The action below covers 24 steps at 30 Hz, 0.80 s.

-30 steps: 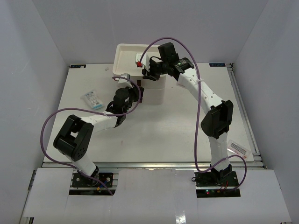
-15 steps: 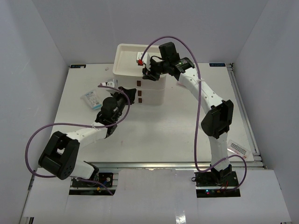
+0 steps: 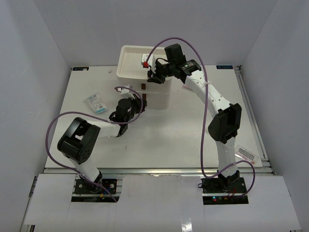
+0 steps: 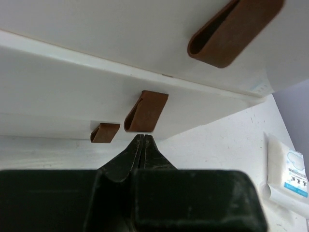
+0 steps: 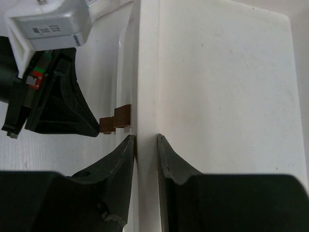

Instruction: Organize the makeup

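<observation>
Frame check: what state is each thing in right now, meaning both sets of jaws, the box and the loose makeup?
left gripper: jaws shut, empty, tips at the middle handle.
right gripper: jaws clamped on the top rim of the white box.
white box: upright; cannot tell whether its drawers are fully in.
blue-print sachet: lying flat on the table, untouched.
flat packet: lying flat near the table's right edge, untouched.

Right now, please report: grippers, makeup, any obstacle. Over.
Left gripper shut, empty, tips at middle brown handle. Right gripper clamps white drawer box rim. Blue-print sachet loose on table. No obstacle seen.
</observation>
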Tool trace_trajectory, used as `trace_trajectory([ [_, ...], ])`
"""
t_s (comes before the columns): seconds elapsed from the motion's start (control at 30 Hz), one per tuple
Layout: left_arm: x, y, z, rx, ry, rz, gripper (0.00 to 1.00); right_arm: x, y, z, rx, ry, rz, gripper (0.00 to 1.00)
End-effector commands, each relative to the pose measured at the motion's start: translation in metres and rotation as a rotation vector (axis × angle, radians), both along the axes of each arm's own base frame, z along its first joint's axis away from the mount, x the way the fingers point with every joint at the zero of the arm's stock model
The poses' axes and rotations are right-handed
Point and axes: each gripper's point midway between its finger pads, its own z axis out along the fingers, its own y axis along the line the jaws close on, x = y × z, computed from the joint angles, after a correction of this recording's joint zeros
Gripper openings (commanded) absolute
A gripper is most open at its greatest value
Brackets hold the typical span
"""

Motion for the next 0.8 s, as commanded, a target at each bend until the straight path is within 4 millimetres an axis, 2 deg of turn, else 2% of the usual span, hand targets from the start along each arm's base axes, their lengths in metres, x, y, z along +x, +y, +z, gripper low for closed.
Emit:
trace_trajectory([
  [0.0, 0.025, -0.006, 0.032, -0.038, -0.073, 0.005, 0.08, -0.02, 0.004, 0.011, 0.038, 0.045, 0.044, 0.25],
  [0.13, 0.034, -0.004, 0.04, -0.055, -0.098, 0.013, 0.08, -0.019, 0.004, 0.008, 0.033, 0.047, 0.043, 0.25],
  [0.23, 0.034, -0.002, 0.043, -0.057, -0.11, 0.016, 0.09, -0.017, 0.003, 0.008, 0.033, 0.044, 0.042, 0.25],
  [0.4, 0.033, -0.001, 0.042, -0.064, -0.116, 0.012, 0.17, -0.016, 0.003, 0.005, 0.028, 0.049, 0.038, 0.25],
  [0.5, 0.024, -0.006, 0.048, -0.077, -0.135, -0.037, 0.23, -0.013, 0.001, 0.0, 0.015, 0.047, 0.026, 0.25],
  [0.53, 0.019, -0.006, 0.048, -0.079, -0.138, -0.049, 0.25, -0.012, 0.0, 0.001, 0.015, 0.045, 0.023, 0.25],
  [0.63, -0.006, -0.005, 0.049, -0.085, -0.171, -0.116, 0.51, -0.007, -0.003, 0.001, 0.016, 0.044, 0.012, 0.26],
  [0.7, -0.034, -0.001, 0.041, -0.081, -0.172, -0.163, 0.67, -0.004, -0.004, 0.003, 0.021, 0.041, 0.007, 0.26],
  [0.77, -0.045, 0.001, 0.039, -0.077, -0.173, -0.186, 0.72, -0.002, -0.004, 0.001, 0.022, 0.048, 0.004, 0.26],
])
